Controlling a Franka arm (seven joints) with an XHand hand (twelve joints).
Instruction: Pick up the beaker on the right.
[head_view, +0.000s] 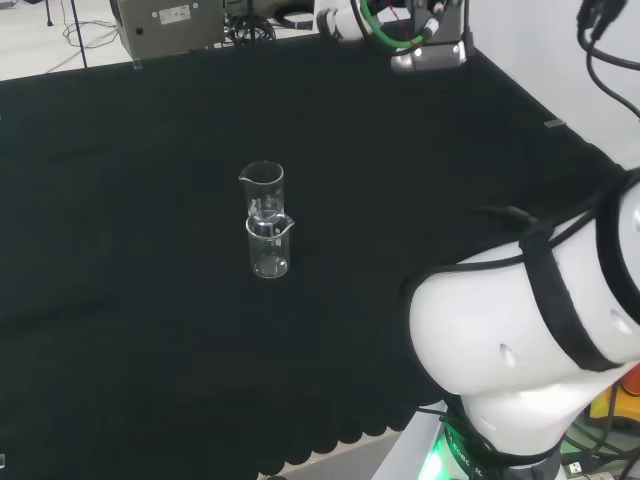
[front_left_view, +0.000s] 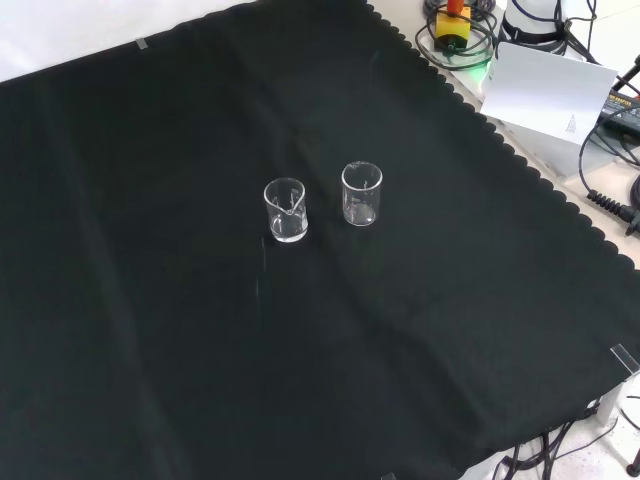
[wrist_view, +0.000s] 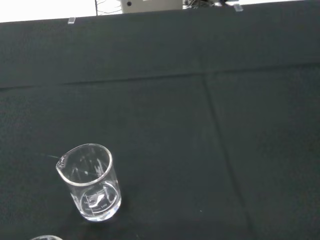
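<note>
Black cloth bears two upright beakers, right beaker spout unclear.

clear beaker upright | on black cloth | empty

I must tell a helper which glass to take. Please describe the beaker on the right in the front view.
On the black cloth, two clear beakers stand upright side by side near the middle. The one wanted is the right beaker, nearer the scalloped edge; the left beaker stands slightly closer to the front camera.
</note>
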